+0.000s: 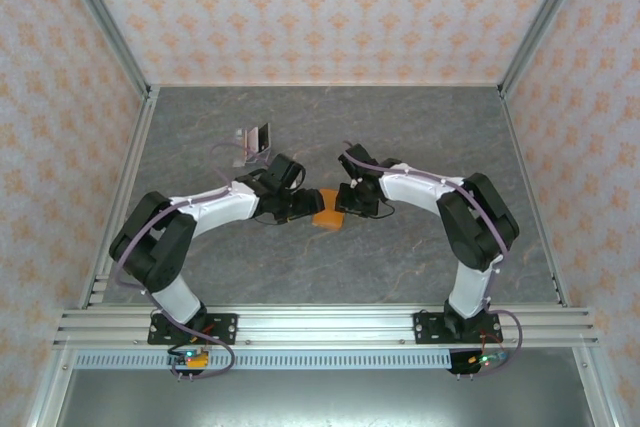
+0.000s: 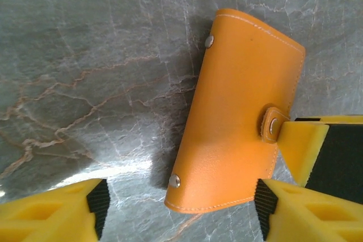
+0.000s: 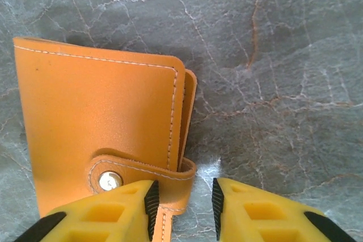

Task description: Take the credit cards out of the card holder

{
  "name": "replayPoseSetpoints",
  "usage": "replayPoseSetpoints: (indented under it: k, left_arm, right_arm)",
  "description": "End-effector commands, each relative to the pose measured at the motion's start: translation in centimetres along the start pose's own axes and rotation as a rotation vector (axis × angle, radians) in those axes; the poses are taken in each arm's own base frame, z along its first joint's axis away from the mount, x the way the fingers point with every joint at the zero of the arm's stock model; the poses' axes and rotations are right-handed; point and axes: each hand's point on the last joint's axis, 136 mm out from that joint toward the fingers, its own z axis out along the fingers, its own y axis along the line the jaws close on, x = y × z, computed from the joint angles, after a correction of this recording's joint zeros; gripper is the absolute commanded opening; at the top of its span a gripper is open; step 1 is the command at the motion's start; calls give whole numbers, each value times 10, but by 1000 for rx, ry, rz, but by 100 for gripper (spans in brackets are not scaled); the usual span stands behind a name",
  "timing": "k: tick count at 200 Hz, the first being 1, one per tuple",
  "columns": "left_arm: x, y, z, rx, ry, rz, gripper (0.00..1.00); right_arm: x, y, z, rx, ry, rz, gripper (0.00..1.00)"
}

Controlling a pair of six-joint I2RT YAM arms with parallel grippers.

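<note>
**Since the strap is fastened, no card is out yet**

Although a clear plastic stand with two panels, one dark and one pale, is on the table (image 1: 420,127) at the back left, the panels are too small in the overhead view to call cards. I would not count them as work done.

Nearer the middle is the left gripper (image 2: 181,199), its jaws spread wide and holding nothing. The lower end of the card holder (image 2: 238,111) lies between its fingertips, and I cannot tell whether they touch it. The holder rests flat on the table between the two arms, folded closed with its orange outer face up. Its strap (image 3: 133,169) wraps over the open edge and is pressed onto the snap. No card edge shows anywhere along it.

At the right, the right gripper (image 3: 184,202) has its jaws drawn narrow about the fold of the strap. Bare table shows between the strap and one finger, so it has not pinched yet.

By my reading the job is at its very start. The strap has to be popped, the holder opened, and each card drawn out.
</note>
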Motion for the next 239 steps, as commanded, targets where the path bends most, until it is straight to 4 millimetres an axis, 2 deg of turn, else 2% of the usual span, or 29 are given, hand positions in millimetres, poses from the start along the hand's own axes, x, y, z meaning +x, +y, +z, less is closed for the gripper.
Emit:
replayPoseSetpoints:
  k: [1, 16, 102, 124, 161, 207, 239]
  left_arm:
    - [-5, -22, 1, 87, 5, 4, 67]
    - [-4, -27, 3, 113, 19, 9, 65]
    - [0, -27, 22, 132, 68, -57, 61]
    - [3, -29, 21, 144, 80, -53, 59]
    - [9, -43, 21, 236, 118, -60, 58]
    - [10, -48, 20, 276, 125, -63, 51]
    - [8, -47, 20, 279, 112, -73, 37]
  right_arm:
    - [11, -21, 14, 81, 62, -22, 32]
    - [11, -22, 16, 77, 66, -27, 32]
    - [11, -23, 22, 26, 85, 3, 31]
    - [12, -21, 22, 13, 90, 8, 31]
    - [16, -17, 25, -24, 99, 28, 31]
    - [13, -13, 20, -78, 69, 65, 31]
    - [12, -14, 17, -85, 58, 81, 30]
